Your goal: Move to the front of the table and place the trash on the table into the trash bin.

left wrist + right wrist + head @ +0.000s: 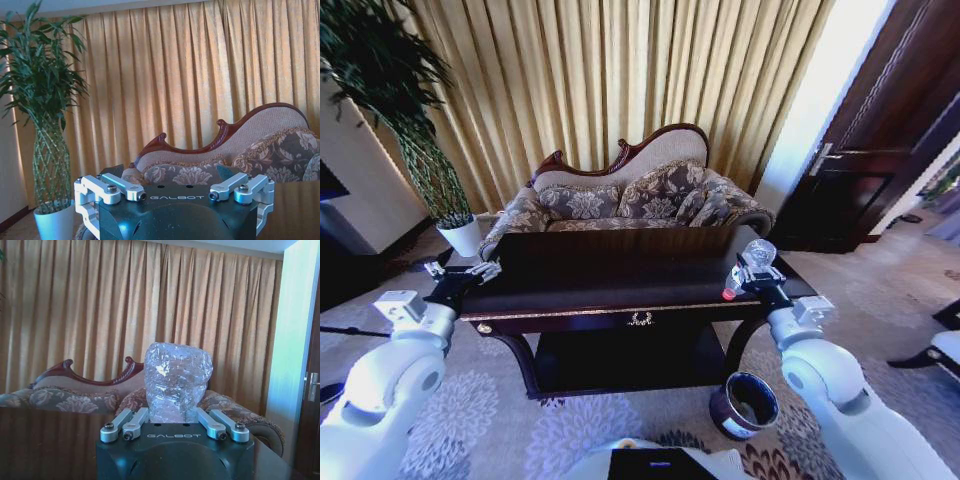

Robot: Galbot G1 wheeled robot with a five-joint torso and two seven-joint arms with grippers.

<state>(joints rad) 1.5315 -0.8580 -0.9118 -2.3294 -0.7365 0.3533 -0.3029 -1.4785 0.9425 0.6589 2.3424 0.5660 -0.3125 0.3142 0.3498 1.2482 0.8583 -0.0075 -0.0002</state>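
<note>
The dark-brown table (580, 300) with a gold emblem on its drawer stands right in front of me. A clear crumpled plastic bottle (752, 262) (177, 380) with a red cap is lifted above the table's right end, and my right gripper (756, 276) (172, 415) is shut on it. Over the table's left end, my left gripper (480, 270) (170, 172) is open with nothing between its fingers. The small round dark trash bin (745, 405) stands on the carpet below the table's right front corner, under my right arm.
An ornate sofa (630, 195) stands behind the table, in front of gold curtains. A potted plant in a white pot (462, 236) is at the back left, and a dark wooden door (880, 140) at the right. Patterned carpet lies in front of the table.
</note>
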